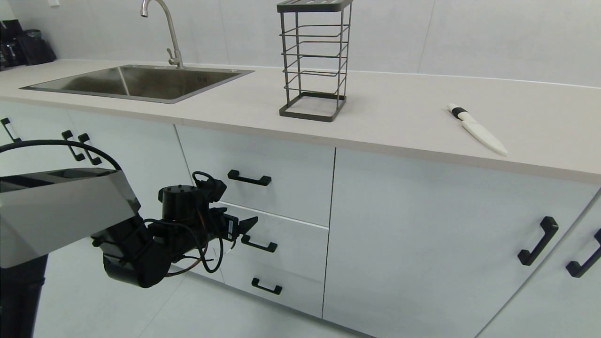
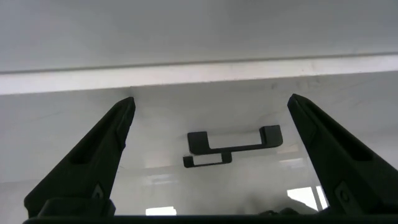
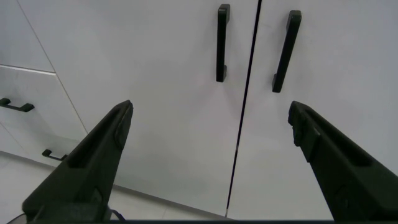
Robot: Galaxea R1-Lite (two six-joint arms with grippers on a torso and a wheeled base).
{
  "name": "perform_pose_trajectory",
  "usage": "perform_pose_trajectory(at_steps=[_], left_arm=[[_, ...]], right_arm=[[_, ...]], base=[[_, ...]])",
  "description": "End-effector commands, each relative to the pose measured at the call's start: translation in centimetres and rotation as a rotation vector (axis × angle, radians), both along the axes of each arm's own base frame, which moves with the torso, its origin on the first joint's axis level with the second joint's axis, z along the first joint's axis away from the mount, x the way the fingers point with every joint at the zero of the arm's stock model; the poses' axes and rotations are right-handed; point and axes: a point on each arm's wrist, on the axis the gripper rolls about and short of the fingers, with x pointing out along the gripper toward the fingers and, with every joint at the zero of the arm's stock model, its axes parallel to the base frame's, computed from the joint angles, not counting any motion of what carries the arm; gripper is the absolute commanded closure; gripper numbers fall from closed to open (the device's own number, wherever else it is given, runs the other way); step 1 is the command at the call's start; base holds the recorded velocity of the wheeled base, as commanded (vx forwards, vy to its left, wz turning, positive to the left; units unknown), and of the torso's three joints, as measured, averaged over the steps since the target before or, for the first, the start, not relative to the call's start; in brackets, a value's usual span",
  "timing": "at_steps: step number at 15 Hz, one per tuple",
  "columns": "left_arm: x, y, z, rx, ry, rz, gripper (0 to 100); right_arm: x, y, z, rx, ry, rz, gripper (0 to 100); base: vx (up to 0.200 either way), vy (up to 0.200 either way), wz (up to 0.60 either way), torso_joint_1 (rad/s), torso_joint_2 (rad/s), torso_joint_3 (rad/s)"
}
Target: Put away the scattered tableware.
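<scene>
the knife [image 1: 476, 129] lay on the counter [image 1: 399, 122], right side, tip toward the front edge — well above the left gripper [image 1: 247, 227], spread wide by the drawers [image 1: 291, 234]; the right gripper [image 3: 211, 111], also wide, seemed nearer.

I see a white knife [image 1: 476, 129] with a black band near its handle end, lying flat on the pale countertop [image 1: 399, 112]. It is well apart from the tall black wire rack [image 1: 313, 5], which stands upright to its left.

I see a white knife [image 1: 477, 130] banded black, a dark grey rack [image 1: 314, 55], white cabinets [image 1: 413, 225] with black handles [image 1: 249, 178].
</scene>
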Motion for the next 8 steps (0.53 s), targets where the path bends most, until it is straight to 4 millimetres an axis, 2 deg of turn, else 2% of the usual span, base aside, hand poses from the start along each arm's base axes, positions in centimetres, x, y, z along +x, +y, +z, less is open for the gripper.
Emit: perform_pose_trajectory(at_steps=[1,3,5,8], left_arm=[[0.1,-0.2,-0.2,0.000,0.003,-0.004,0],[0.2,-0.2,-0.3,0.000,0.002,-0.002,0],[-0.5,-0.3,-0.2,0.007,0.013,-0.002,0],[-2.9,0.3,1.2,0.004,0.027,0.003,0]], right_arm=[[0.0,0.0,0.0,0.000,0.001,0.000,0],[0.0,0.0,0.0,0.000,0.001,0.000,0],[0.0,0.0,0.0,0.000,0.001,0.000,0],[0.0,0.0,0.0,0.000,0.001,0.000,0]], base=[[0.000,0.000,0.00,0.000,0.00,0.000],[0.000,0.000,0.00,0.000,0.00,0.000],[0.000,0.000,0.00,0.000,0.00,0.000],[0.000,0.000,0.00,0.000,0.00,0.000]])
